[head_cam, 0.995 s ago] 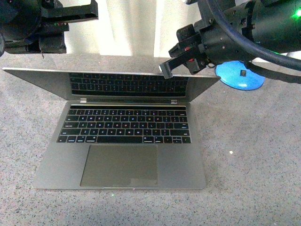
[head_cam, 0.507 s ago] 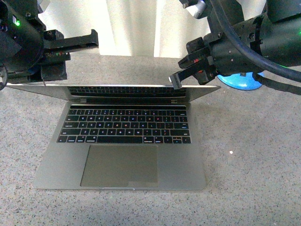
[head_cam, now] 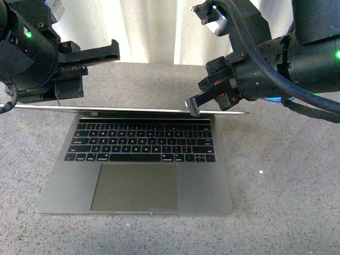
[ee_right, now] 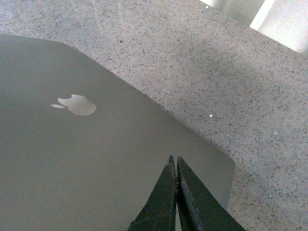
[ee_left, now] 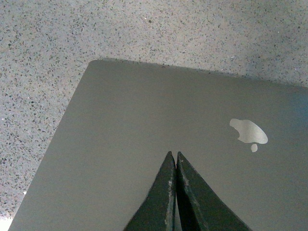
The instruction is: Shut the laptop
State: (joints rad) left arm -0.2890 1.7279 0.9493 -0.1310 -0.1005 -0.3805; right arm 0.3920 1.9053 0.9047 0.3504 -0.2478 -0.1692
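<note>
Front view: laptop (head_cam: 143, 175) sits mid-frame on the speckled counter (head_cam: 281, 175). Its lid (head_cam: 133, 110) shows edge-on as a thin line just above the keyboard (head_cam: 141, 141), so I judge it roughly half closed. Right fingers (head_cam: 193, 107) meet the lid edge right of centre. Left fingers (head_cam: 101, 52) are at upper left, and I cannot tell whether they touch the lid. Left wrist view: left fingers (ee_left: 166, 183) are pressed together and hold nothing, over the lid back, with the logo (ee_left: 249, 132) at right of frame. Right wrist view: right fingers (ee_right: 167, 192) are likewise closed and empty, near the lid's lower-right corner. For this step, push on the lid's outer face with both tips evenly and follow the hinge arc. Slow before contact and keep the tips from slipping under the edge.
</note>
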